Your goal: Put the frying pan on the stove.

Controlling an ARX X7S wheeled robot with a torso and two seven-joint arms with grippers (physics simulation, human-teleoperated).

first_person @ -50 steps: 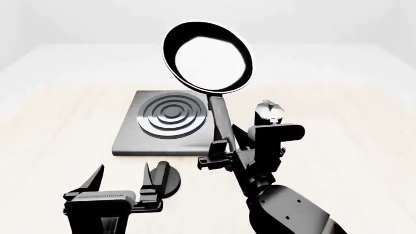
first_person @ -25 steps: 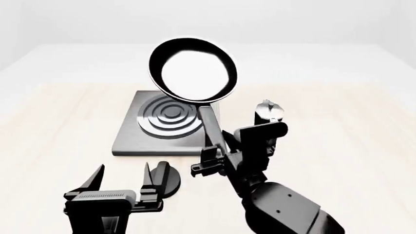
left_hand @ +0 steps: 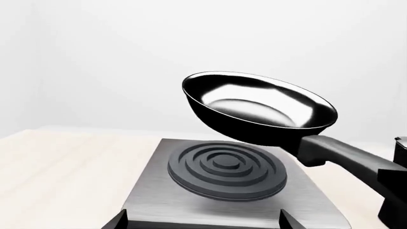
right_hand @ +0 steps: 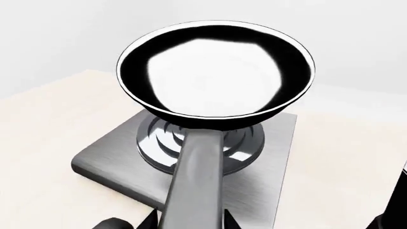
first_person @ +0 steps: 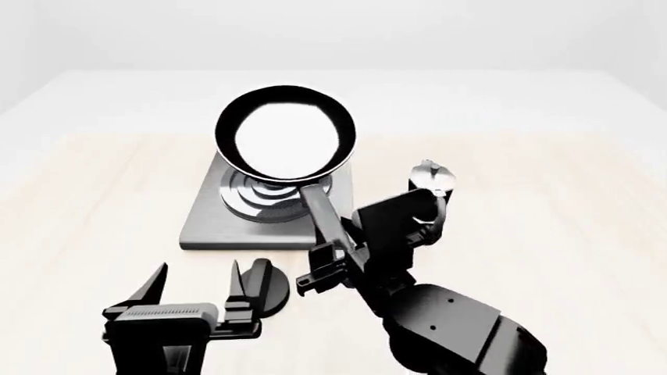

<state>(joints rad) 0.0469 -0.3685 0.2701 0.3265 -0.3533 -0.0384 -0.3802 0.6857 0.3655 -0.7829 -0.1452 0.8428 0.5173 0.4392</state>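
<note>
**Pan held in the air above the stove**

Right hand (first_person: 331, 262) is clamped on the long handle of the frying pan (first_person: 284, 139); grip sits at the near end of the handle, the fingers closed against both sides of it. The pan is off the worktop (first_person: 94, 211), carried in the air over the stove (first_person: 208, 223). In the left wrist view the pan (left_hand: 258, 109) shows a clear gap beneath it and the burner rings (left_hand: 226, 169); no contact. It is tilted, its far rim higher than the handle side. In the right wrist view the pan (right_hand: 216, 71) covers the far part of the rings, with the stove plate (right_hand: 111, 148) showing round the near side and the handle (right_hand: 194, 186) running back toward the camera.

Left hand (first_person: 198, 301) has its fingers apart and holds nothing; it hangs low at the near left, short of the stove. A small round black knob (first_person: 269, 285) lies on the worktop just beside its right finger.

A small silver and black pot (first_person: 430, 178) stands on the worktop to the right of the stove, behind the right arm, apart from the pan
</note>
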